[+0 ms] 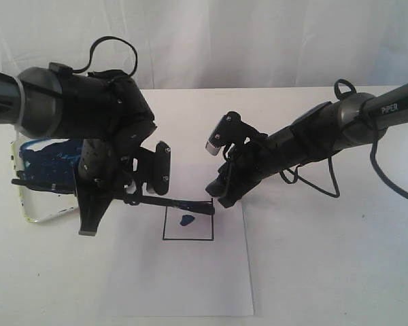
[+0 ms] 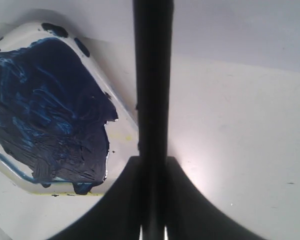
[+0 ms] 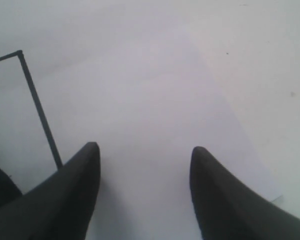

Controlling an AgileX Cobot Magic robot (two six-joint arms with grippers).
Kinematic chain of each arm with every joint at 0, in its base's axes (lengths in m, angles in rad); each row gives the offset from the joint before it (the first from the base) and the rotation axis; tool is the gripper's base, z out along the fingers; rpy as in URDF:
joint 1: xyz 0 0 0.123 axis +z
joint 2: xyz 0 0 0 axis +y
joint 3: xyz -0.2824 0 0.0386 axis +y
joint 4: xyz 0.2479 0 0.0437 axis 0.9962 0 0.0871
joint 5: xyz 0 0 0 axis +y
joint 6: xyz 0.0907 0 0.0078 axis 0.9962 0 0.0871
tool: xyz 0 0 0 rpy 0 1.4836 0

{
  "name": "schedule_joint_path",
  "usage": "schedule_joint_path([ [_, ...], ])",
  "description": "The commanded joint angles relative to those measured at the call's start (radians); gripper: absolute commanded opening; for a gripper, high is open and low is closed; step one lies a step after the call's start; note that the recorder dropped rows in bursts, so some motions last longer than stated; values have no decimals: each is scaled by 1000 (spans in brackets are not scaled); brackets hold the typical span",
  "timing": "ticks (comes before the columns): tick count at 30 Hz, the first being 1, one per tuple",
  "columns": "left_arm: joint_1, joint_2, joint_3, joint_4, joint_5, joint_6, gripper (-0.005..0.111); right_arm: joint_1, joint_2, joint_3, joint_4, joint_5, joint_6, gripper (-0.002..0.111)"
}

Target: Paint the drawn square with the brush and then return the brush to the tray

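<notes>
Brush clamped in left jaws, tip seemingly at drawn square, right jaws spread

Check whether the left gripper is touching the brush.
Touching. The left wrist view shows the brush handle running straight between the fingers of the left gripper, which close against it on both sides.
</notes>
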State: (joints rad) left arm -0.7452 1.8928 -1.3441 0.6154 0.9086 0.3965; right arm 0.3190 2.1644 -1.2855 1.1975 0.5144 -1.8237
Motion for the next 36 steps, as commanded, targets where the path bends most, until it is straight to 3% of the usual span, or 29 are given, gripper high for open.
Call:
schedule_joint_path([
  [1, -5, 19, 4, -2, 17, 4, 0, -1, 14, 2, -23, -29, -21, 51],
  [17, 12, 19, 4, 67, 10, -84, 0, -1, 14, 2, -23, -29, -21, 51],
  [36, 15, 61, 4, 35, -23, -42, 0, -1, 14, 2, -25, -31, -21, 51],
])
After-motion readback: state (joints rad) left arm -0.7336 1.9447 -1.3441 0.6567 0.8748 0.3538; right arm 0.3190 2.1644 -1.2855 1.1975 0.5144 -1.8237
